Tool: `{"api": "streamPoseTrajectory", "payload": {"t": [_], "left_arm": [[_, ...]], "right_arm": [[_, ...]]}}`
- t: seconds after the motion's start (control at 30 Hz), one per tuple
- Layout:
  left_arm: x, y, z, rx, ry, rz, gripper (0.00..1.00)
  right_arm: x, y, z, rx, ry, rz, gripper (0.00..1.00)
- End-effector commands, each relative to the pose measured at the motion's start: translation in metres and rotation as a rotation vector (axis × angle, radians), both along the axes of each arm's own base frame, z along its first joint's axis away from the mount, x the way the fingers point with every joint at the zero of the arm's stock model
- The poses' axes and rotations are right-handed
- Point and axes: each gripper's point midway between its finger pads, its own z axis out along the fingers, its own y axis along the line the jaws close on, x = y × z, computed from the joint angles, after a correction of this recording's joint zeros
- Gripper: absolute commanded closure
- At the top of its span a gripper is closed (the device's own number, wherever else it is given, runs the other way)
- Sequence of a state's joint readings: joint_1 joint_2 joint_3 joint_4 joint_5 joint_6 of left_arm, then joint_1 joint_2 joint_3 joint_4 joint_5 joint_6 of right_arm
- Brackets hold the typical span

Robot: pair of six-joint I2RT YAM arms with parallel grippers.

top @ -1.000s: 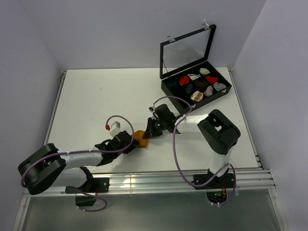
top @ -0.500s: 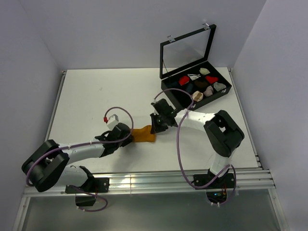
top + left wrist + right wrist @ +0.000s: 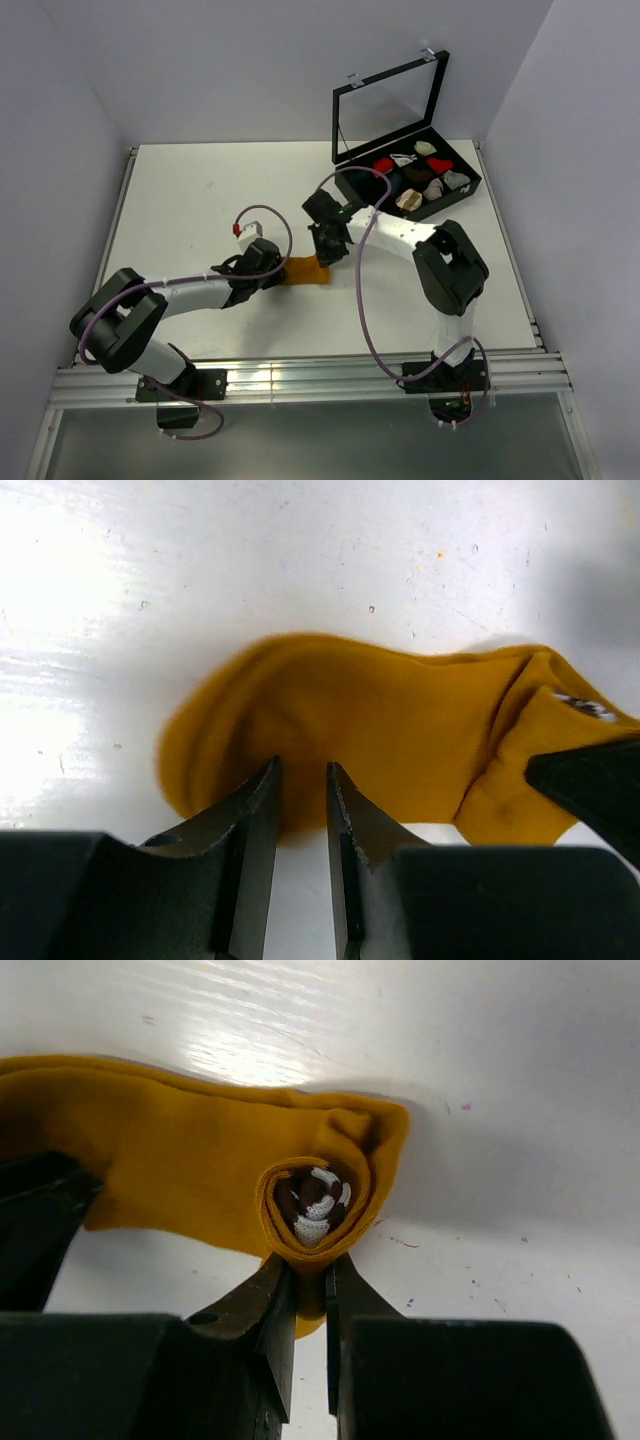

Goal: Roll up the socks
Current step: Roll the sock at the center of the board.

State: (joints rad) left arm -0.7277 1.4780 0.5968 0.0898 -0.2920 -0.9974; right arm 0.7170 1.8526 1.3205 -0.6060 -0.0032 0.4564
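Note:
The mustard-orange sock (image 3: 306,271) lies on the white table between my two grippers. In the left wrist view the sock (image 3: 380,730) lies flat, and my left gripper (image 3: 300,780) is partly open at its near edge close to the toe. In the right wrist view the sock's (image 3: 180,1150) other end is rolled up, with the dark white-striped cuff (image 3: 312,1205) coiled inside. My right gripper (image 3: 308,1265) is shut on the bottom of that roll. From above, the left gripper (image 3: 277,266) is at the sock's left end and the right gripper (image 3: 326,253) at its right end. The brown sock is in the black case.
A black compartment case (image 3: 358,205) with its glass lid (image 3: 390,105) standing open sits at the back right. It holds several small sock bundles (image 3: 410,198). The right arm's purple cable (image 3: 357,300) loops over the table in front.
Both grippers have moved away from the near edge toward the table's middle, taking the sock with them. The sock now lies stretched between them.

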Motion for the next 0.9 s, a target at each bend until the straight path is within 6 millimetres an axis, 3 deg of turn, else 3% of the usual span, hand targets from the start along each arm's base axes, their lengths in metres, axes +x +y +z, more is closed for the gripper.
{"api": "streamPoseTrajectory", "payload": {"t": [0.0,0.3,0.4,0.5,0.63,0.7,0.87], "left_arm": [[0.012,-0.009,0.01,0.006,-0.04,-0.045,0.69],[0.015,-0.009,0.01,0.005,-0.056,-0.043,0.69],[0.011,-0.015,0.024,-0.046,-0.101,-0.074,0.65],[0.009,-0.024,0.053,-0.095,-0.18,-0.095,0.6],[-0.004,-0.047,0.075,-0.123,-0.252,-0.164,0.55],[-0.015,-0.068,0.081,-0.152,-0.27,-0.227,0.53],[-0.026,-0.094,0.064,-0.121,-0.24,-0.268,0.53]], "right_arm": [[-0.012,-0.01,-0.012,-0.138,0.06,-0.006,1.0],[-0.027,-0.019,-0.031,-0.307,0.13,0.011,1.0],[-0.03,-0.017,-0.032,-0.306,0.155,0.001,1.0],[-0.032,-0.015,-0.031,-0.296,0.171,-0.015,1.0],[-0.034,-0.008,-0.03,-0.252,0.197,-0.044,1.0],[-0.034,-0.003,-0.029,-0.215,0.209,-0.059,1.0],[-0.034,-0.005,-0.025,-0.147,0.215,-0.137,1.0]]}}
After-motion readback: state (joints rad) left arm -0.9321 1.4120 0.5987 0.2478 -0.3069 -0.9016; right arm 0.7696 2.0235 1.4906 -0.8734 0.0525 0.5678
